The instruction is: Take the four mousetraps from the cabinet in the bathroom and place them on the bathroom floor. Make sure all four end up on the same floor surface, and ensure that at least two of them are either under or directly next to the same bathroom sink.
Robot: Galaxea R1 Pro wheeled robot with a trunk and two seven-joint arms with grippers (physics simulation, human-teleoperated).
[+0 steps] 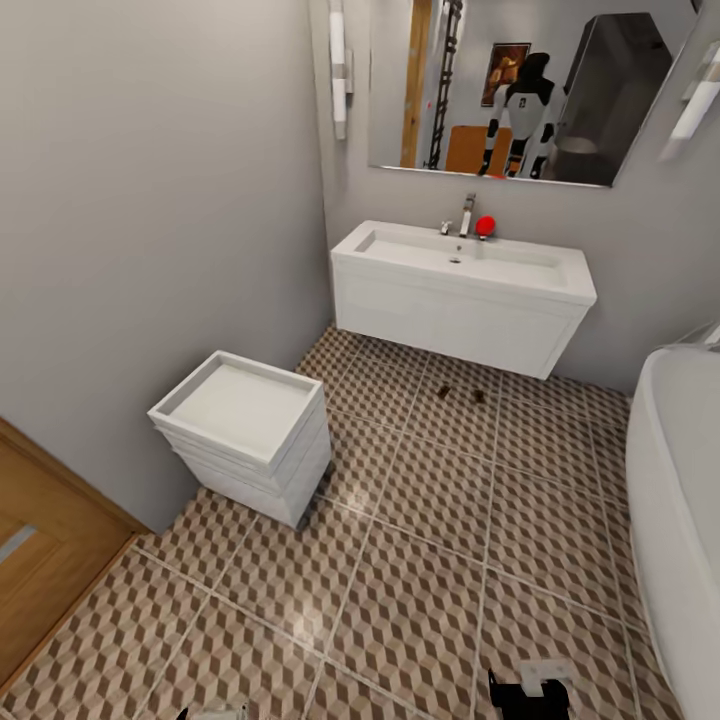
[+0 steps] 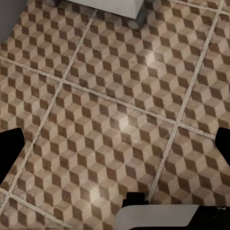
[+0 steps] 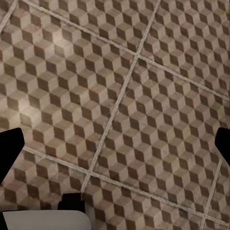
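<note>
Right hand (image 1: 528, 690) is showing as a dark shape at the 6 o'clock edge of the head view, low over the bathroom floor (image 1: 430, 560); in the right wrist view its two dark fingers (image 3: 10, 151) are sitting far apart at opposite edges with only patterned tile between them, so it is spread and carrying nothing. Left hand (image 2: 117, 148) is reading the same in its wrist view: fingers apart, tile between, nothing held. Sink (image 1: 462, 262) is hanging on the wall at about 1 o'clock, with a chrome tap (image 1: 466, 215) and a small red object (image 1: 485, 226) on its rim. Two small dark specks (image 1: 441, 389) are lying on the tiles just in front of the vanity at 12 o'clock; they are too small to identify, possibly mousetraps, cannot confirm. White cabinet (image 1: 243, 432) is standing at 9 o'clock against the grey wall, bathtub (image 1: 678, 480) curving in at 3 o'clock, wooden door (image 1: 40, 560) at 7 o'clock. Risks, as judgement: miscounting traps already placed, since the specks are unreadable; base clipping the cabinet or tub while turning in this narrow room; wheels rolling over anything lying by the sink.
</note>
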